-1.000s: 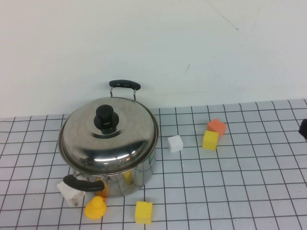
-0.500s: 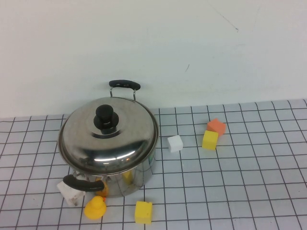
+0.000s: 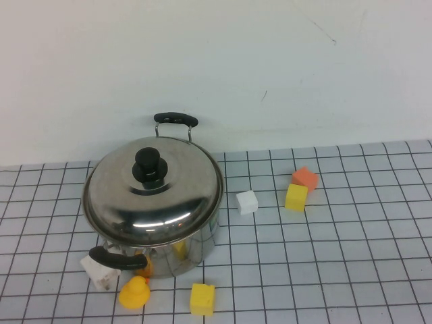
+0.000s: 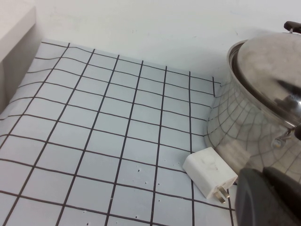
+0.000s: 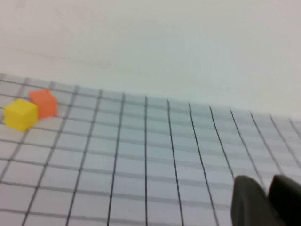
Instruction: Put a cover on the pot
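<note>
The shiny steel pot [image 3: 185, 251] with two black loop handles stands at the left of the checked mat. The domed steel lid [image 3: 152, 199] with its black knob [image 3: 150, 166] sits squarely on its rim. In the left wrist view the pot [image 4: 240, 132] and lid [image 4: 273, 70] show close by. My left gripper [image 4: 262, 173] is empty, with its dark fingers together, held up beside the pot's near side. My right gripper [image 5: 268, 184] is empty, with its fingers together, over bare mat far to the right. Neither gripper shows in the high view.
A white charger plug [image 3: 100, 273] lies by the pot's near handle and shows in the left wrist view [image 4: 209, 174]. A yellow duck [image 3: 134, 293] and yellow block [image 3: 202, 298] sit in front. A white cube [image 3: 247, 202], yellow cube [image 3: 295, 197] and orange cube [image 3: 305, 177] lie to the right.
A second ago a dark part of my right gripper showed at the high view's right edge; it has drawn out of that view. Pot and lid have not moved.
</note>
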